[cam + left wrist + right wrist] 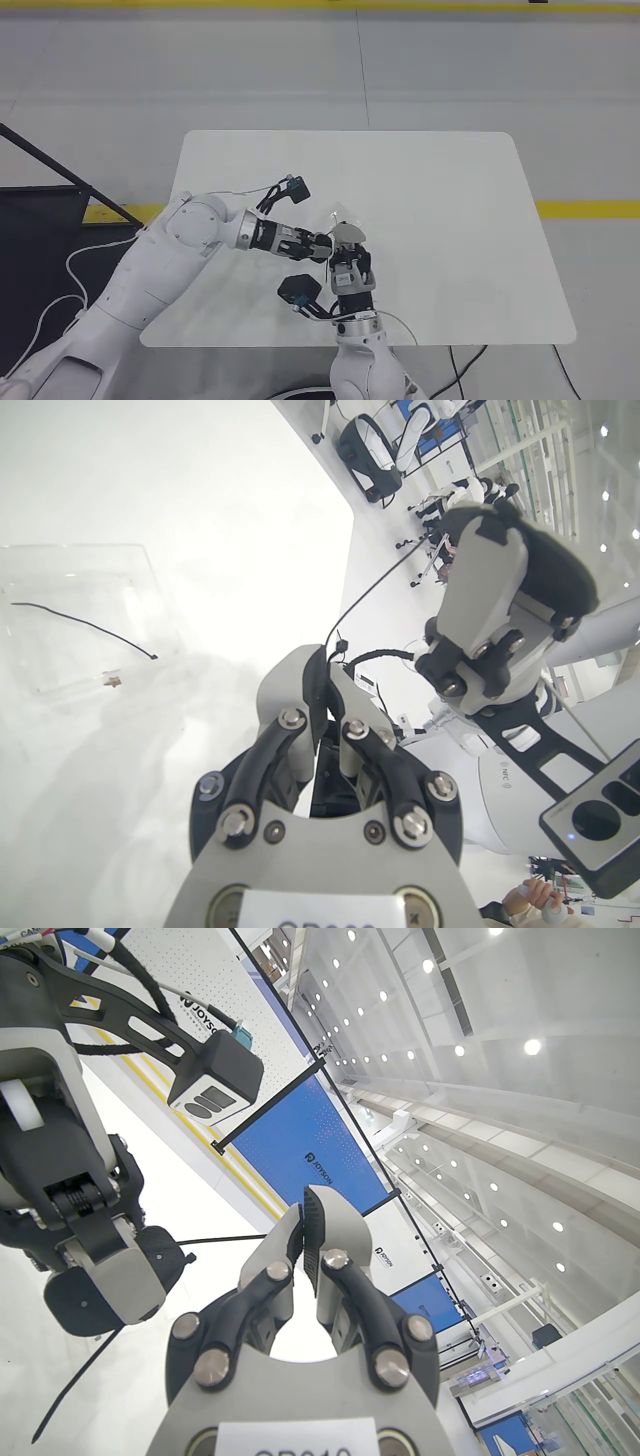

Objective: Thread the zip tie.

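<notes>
Slippage is the main hazard: zip tie (372, 594) hangs above the bench (450, 200) centre, left gripper (326, 665) fingers clamped beside its head, right gripper (304, 1208) at 3 o'clock pinching the strap narrowly. Any misaligned pull could bend the tip past the head.
</notes>
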You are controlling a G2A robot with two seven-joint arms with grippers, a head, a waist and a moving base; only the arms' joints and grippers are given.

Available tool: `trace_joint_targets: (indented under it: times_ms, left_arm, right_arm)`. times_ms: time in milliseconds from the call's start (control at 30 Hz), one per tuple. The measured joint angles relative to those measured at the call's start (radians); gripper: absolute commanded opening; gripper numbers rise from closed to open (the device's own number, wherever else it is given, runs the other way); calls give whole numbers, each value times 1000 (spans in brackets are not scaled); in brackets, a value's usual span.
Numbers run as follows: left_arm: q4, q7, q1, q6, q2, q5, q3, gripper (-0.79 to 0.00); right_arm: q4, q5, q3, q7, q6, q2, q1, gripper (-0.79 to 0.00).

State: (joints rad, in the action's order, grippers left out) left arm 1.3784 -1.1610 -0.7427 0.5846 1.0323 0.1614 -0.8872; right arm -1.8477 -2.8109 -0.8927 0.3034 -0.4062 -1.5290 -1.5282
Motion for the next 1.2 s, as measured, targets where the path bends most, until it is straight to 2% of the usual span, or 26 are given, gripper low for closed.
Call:
trace_joint_targets:
  times_ms: [200, 500, 900, 1000, 1200]
  left_arm:
    - [-2, 7, -6, -17, -5, 2, -18, -785]
    - [-24, 28, -6, -90, -5, 36, -36, -785]
    - [-24, 37, -8, -101, -5, 40, -37, -785]
    - [-16, 50, -13, -126, -3, 37, -35, -785]
    - [-64, -37, 23, -118, 4, 107, -25, -785]
  right_arm:
    - [-21, 17, -10, -28, -30, 1, -20, -785]
    - [-66, 114, -21, -145, -86, 8, -70, -785]
    - [-69, 122, -21, -148, -85, 8, -72, -785]
    - [-66, 116, -29, -169, -63, 11, -67, -785]
    - [-66, 140, -51, -329, 28, 27, -70, -785]
